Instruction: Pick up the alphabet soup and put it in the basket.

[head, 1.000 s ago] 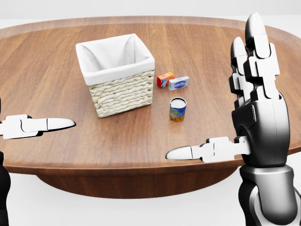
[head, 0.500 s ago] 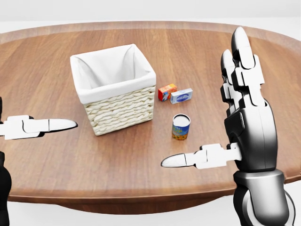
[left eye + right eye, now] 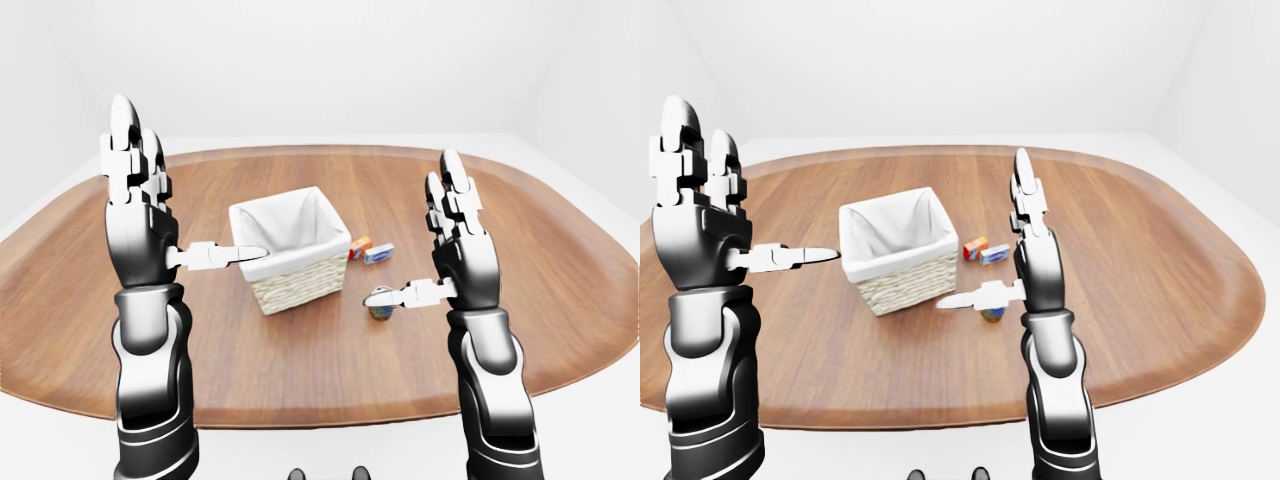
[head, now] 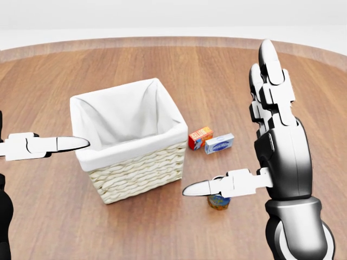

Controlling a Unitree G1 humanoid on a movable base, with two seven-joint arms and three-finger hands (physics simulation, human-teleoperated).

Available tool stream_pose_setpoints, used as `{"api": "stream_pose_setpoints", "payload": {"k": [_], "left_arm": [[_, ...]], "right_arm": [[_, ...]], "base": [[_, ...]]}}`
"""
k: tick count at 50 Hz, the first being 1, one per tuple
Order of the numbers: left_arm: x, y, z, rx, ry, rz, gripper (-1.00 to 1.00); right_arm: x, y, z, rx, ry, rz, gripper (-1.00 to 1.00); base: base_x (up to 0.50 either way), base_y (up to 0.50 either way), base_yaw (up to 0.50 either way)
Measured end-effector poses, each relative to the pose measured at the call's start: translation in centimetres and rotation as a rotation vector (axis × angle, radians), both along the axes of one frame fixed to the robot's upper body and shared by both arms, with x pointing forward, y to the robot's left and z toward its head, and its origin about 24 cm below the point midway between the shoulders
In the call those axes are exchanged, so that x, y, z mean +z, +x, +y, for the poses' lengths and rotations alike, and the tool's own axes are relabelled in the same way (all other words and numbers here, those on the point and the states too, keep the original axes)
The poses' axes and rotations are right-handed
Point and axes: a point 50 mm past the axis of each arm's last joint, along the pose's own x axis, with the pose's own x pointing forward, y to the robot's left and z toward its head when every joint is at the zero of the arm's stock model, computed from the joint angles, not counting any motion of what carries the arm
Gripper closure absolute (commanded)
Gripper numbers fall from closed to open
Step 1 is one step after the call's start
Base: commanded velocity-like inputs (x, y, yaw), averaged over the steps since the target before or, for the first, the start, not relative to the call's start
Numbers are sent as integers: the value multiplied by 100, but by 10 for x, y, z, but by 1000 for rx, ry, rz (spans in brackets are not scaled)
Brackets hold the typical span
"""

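Right hand: the silver-and-black three-finger right hand (image 4: pixel 255 157) stands upright with fingers spread wide and straight, thumb stretched sideways toward the view's left; it grasps nothing.
Left hand: the matching left hand (image 3: pixel 165 215) is raised the same way, fingers straight up, thumb pointing right in the left-eye view; released, holding nothing.
Alphabet soup: the small cylindrical alphabet soup can with a blue and orange label (image 4: pixel 219 202) stands upright on the table, directly under the right thumb in the head view, which hides its top; whether the thumb touches it cannot be told.
Basket: the square woven wicker basket with a white cloth lining (image 4: pixel 130 138) sits between the two hands, to the left of the right thumb tip; the left thumb tip reaches its left rim in the head view.
Boxes: a small orange-red carton (image 4: pixel 200 137) and a small blue-and-white box (image 4: pixel 219 143) lie side by side just beyond the can, left of the right palm.
Table: the oval brown wooden table (image 3: pixel 560 280) carries everything.
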Motion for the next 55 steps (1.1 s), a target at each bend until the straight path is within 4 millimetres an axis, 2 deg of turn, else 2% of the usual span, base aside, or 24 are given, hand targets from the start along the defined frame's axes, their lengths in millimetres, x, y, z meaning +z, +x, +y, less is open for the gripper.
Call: {"api": "stream_pose_setpoints", "payload": {"k": [26, 40, 47, 55], "left_arm": [[1, -1, -2, -10, 6, -6, -100], [1, -2, -4, -16, 11, -6, -100], [0, -2, -5, -17, 16, 0, -100], [-2, -1, -6, -18, 22, 6, -100]], "right_arm": [[-6, 5, -1, -27, -4, 30, -100], [-13, 13, -5, -80, -18, 59, -100], [-27, 20, -1, -66, -174, 124, -100], [-45, 32, -4, -68, -448, 220, -100]], "base": [[49, 3, 0], [0, 0, 0], [0, 0, 0], [0, 0, 0]]}}
